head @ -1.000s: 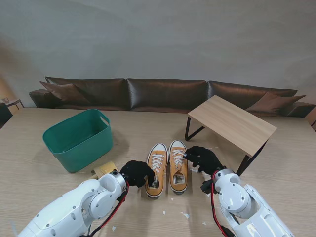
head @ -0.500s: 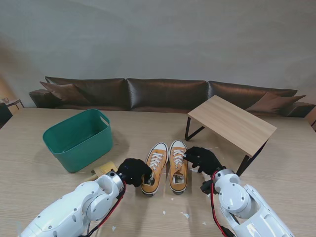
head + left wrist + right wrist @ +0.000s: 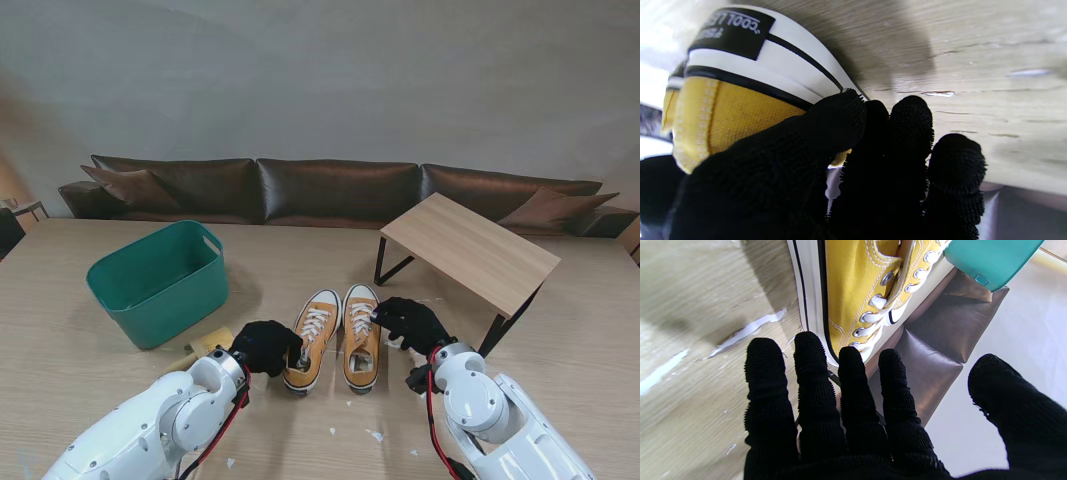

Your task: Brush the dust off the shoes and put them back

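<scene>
Two yellow canvas low-top sneakers with white laces, white rubber toe caps and black-striped white soles, on the light wood table, toes pointing away from me. Left sneaker (image 3: 308, 341) is angled, heel swung left and raised off the table, black heel label visible (image 3: 736, 28). Right sneaker (image 3: 361, 334) lies flat and straight, just beside it, toes nearly touching, heels apart.

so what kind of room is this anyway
Probably a living room or a lounge mock-up: a long brown leather sofa lines the plain wall, a small wooden side table stands on the floor-like wood surface, and yellow sneakers sit by a green basket.
</scene>
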`<state>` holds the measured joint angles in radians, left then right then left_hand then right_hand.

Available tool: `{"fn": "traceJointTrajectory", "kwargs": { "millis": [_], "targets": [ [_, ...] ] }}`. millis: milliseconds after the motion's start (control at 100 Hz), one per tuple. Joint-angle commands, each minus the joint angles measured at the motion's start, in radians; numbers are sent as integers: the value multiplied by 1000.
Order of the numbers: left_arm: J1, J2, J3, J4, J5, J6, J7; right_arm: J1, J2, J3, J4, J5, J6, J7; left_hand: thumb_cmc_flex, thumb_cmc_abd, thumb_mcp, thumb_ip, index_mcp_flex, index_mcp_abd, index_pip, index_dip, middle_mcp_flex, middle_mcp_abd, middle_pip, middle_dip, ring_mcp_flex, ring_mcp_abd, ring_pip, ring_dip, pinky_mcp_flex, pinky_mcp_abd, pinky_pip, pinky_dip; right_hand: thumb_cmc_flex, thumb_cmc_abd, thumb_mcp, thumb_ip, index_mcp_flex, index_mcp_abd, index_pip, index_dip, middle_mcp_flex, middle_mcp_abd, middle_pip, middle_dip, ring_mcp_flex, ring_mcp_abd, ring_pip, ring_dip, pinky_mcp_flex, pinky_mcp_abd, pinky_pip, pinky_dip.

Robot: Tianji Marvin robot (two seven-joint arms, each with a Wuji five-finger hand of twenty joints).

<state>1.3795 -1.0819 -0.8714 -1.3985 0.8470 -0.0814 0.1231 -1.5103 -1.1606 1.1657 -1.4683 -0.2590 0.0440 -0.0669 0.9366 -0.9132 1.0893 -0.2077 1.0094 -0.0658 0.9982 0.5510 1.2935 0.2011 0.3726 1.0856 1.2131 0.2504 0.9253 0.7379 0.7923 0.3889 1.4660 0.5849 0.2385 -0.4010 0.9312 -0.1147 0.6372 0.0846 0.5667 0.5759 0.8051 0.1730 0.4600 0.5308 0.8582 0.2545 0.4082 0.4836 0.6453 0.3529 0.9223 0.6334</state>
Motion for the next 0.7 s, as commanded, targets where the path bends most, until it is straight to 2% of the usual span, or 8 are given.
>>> {"fn": "traceJointTrajectory", "kwargs": {
  "millis": [0,170,360,570,690],
  "targets": [
    [14,-20,-4,-20,-54,24,-11,-6,-4,-4,-1,2,-2,13,-22,34,-42,-38,-5,159,108,59,4,26,23,32,41,-25,-9,19,-7,27,-19,-12,21,29,-19,18,1,4,-7,-17,8,17,17,-12,32,6,12,8,-280,26,6,-4],
    [28,-30,-15,-37,-109,39,-16,-5,-5,-4,1,7,-2,12,-16,46,-49,-33,-16,166,118,78,2,23,29,53,41,-30,-13,33,-10,25,-30,-15,22,29,-19,18,2,4,-7,-17,8,17,17,-13,31,7,11,8,-281,26,6,-4],
    [65,-26,-62,-87,-123,45,-43,-4,-6,-6,4,9,-3,10,-13,68,-55,-32,-36,170,137,91,4,23,29,61,40,-31,-7,49,-13,38,-38,-14,22,29,-19,18,2,5,-7,-17,7,19,16,-13,31,6,12,8,-281,26,7,-4],
    [94,-22,-126,-139,-132,25,-64,-8,-7,-6,0,14,-10,7,0,116,-72,-24,-82,183,176,124,-17,21,46,107,36,-35,-11,73,-38,35,-50,-5,22,29,-19,17,1,5,-8,-18,1,19,14,-14,28,7,11,8,-282,25,6,-4],
    [94,-22,-157,-157,-167,4,-86,-26,-10,1,-19,26,-22,-7,10,146,-85,-16,-105,187,197,140,-31,26,51,137,19,-34,-8,95,-63,30,-56,6,24,24,-16,18,-11,6,-13,-19,-25,23,8,-15,19,7,7,6,-285,25,5,-5]
  ]
}}
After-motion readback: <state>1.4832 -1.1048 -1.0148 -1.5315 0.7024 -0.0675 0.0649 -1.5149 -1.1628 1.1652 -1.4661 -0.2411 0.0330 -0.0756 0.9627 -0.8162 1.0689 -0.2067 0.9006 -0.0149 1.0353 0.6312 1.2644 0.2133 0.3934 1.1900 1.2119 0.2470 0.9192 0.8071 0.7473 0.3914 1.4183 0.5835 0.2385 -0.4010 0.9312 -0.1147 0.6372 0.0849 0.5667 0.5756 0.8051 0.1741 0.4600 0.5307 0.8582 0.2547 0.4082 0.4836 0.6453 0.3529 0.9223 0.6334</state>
